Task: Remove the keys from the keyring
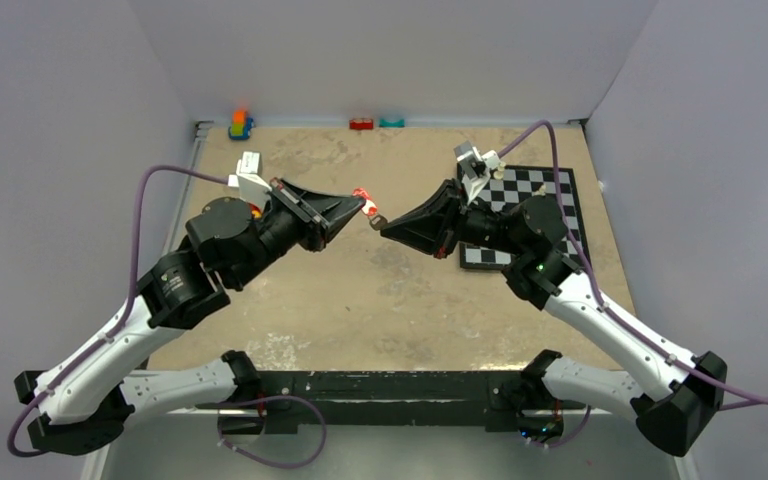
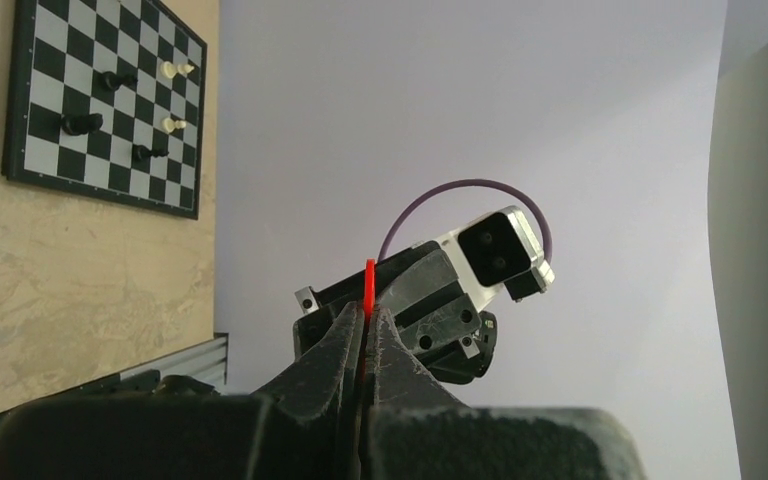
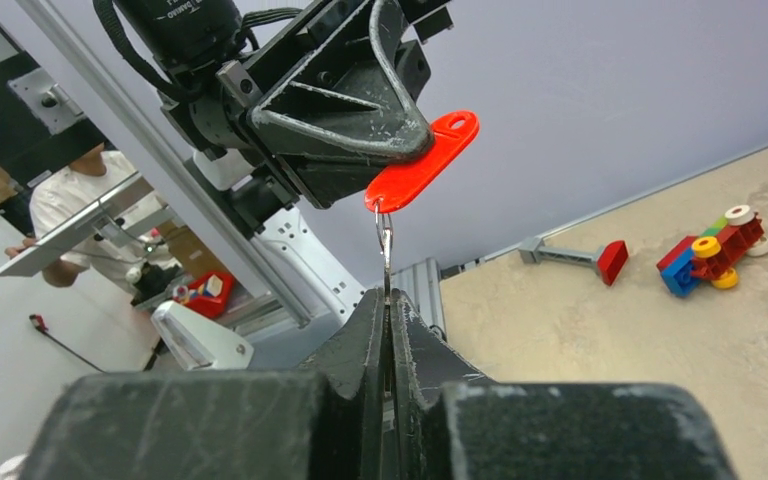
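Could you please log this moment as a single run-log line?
left end effector: shut on keyring's red tag | right end effector: shut on key | separation: not yet done

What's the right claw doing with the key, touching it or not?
Touching. The right wrist view shows the key hanging from the red-tagged keyring, its lower end pinched in the shut right claw.

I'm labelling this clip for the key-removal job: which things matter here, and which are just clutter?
Part of the job:
- keyring with a red tag, left gripper fingers shut on it
- key hanging from the keyring, right gripper fingers shut on it

Just lying about:
- chessboard
- toy brick car
- grey bar with a red end
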Robot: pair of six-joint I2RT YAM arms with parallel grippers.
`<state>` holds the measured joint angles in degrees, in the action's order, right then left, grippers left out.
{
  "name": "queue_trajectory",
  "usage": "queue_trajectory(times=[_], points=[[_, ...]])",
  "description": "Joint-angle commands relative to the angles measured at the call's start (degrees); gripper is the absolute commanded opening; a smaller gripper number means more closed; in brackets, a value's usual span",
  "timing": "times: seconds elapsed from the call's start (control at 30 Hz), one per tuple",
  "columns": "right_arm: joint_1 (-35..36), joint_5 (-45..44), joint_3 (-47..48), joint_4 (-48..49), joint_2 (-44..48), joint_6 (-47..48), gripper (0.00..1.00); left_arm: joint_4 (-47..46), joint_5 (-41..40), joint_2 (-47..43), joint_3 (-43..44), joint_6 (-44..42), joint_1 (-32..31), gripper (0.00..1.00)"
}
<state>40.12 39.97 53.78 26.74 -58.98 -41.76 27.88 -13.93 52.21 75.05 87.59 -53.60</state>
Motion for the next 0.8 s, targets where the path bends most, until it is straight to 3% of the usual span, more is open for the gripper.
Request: queue_trajectory(times=[0.0, 0.07, 0.13, 0.23, 0.3, 0.43, 0.53, 0.77], points=[[0.38, -1.24, 2.08, 1.25, 0.87, -0.28, 0.01, -1.58, -0.71, -1.2, -2.05, 1.16, 0.35, 0.0], [0.37, -1.73, 1.91, 1.15, 0.98, -0.78, 0.0, -1.65, -0.02, -1.31, -2.74, 1.27, 0.42, 0.01], [0.37, -2.35, 2.06, -0.2, 1.18, -1.21, 0.0, -1.56, 0.94, -1.46, -3.33, 0.57, 0.4, 0.12], [0.38, -3.48, 3.33, -5.38, 1.56, -1.4, 0.0, -0.04, 0.24, -2.6, -3.79, -1.61, 0.41, 0.37], [0.33, -3.83, 4.02, -8.68, 1.87, -1.5, 0.0, 1.82, -1.56, -4.13, -3.94, -2.94, 0.43, 0.44], [0.37, -3.69, 3.41, -10.71, 2.14, -4.22, 0.0, 4.21, -4.58, -6.06, -3.24, -6.46, 0.43, 0.7], [0.31, -2.35, 3.71, -11.29, 2.12, -6.7, 0.0, 6.06, -6.0, -6.26, -0.6, -14.6, 0.43, 0.71], [0.12, 1.71, 8.04, -16.31, 0.72, -14.05, 0.0, 15.53, -3.59, -2.26, 11.72, -41.61, 0.43, 0.62]])
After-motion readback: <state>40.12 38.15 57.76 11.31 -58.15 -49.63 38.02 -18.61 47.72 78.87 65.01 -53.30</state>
